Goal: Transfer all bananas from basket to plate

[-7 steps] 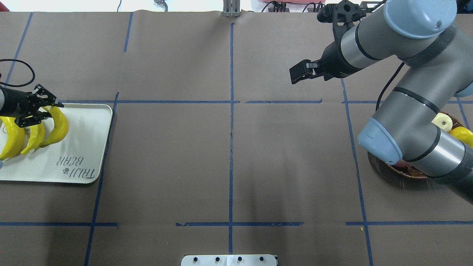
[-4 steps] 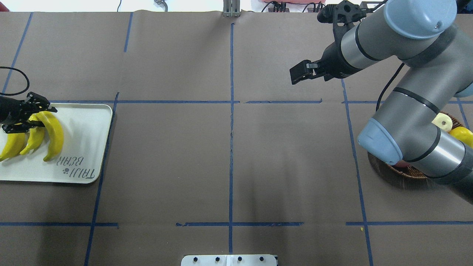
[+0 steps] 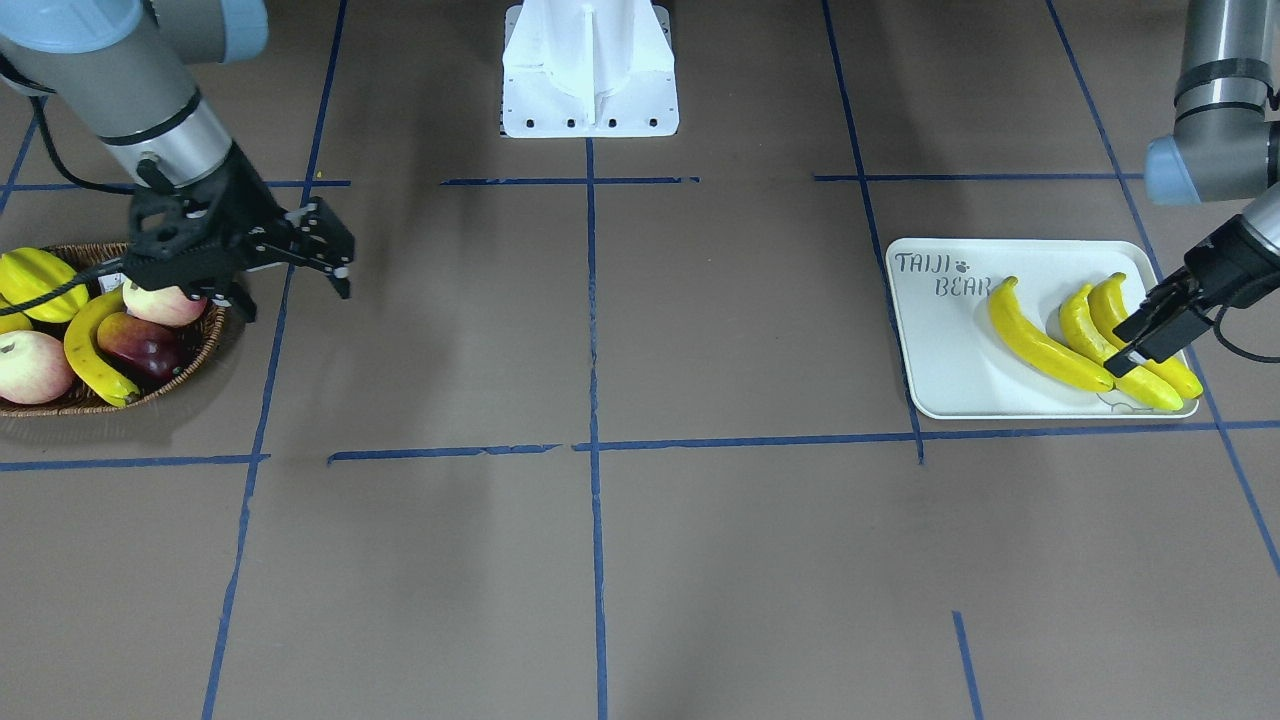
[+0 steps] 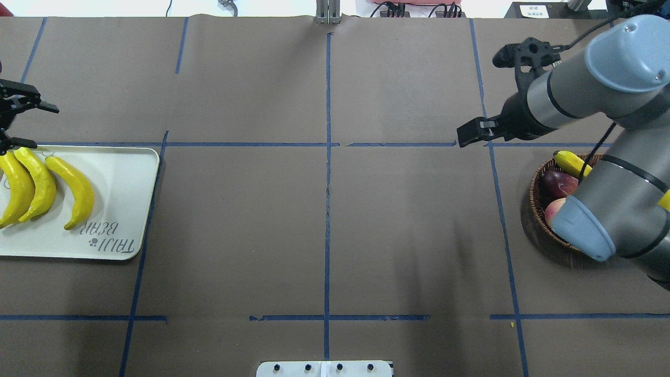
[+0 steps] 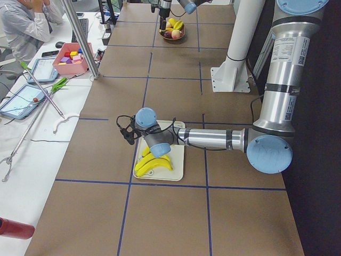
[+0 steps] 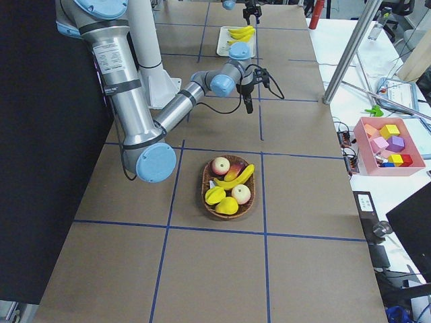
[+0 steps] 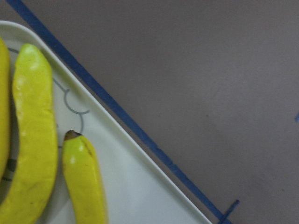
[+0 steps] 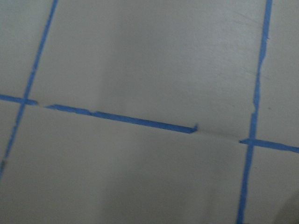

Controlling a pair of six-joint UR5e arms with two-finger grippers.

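My left gripper (image 4: 46,126) hangs empty, fingers wide, just past the far edge of the plate (image 4: 123,183), where three bananas (image 4: 73,191) lie side by side. My right gripper (image 4: 468,137), also wide open, hovers near the basket (image 4: 536,209) on the right holding the fourth banana (image 4: 571,162).

three bananas (image 4: 82,192) lie side by side on the plate (image 4: 125,178) at the tabletop's (image 4: 235,220) left end (the robot's left) — the fourth banana (image 4: 571,162) lies in the basket (image 4: 534,195) at the right end, among other fruit (image 4: 556,182).
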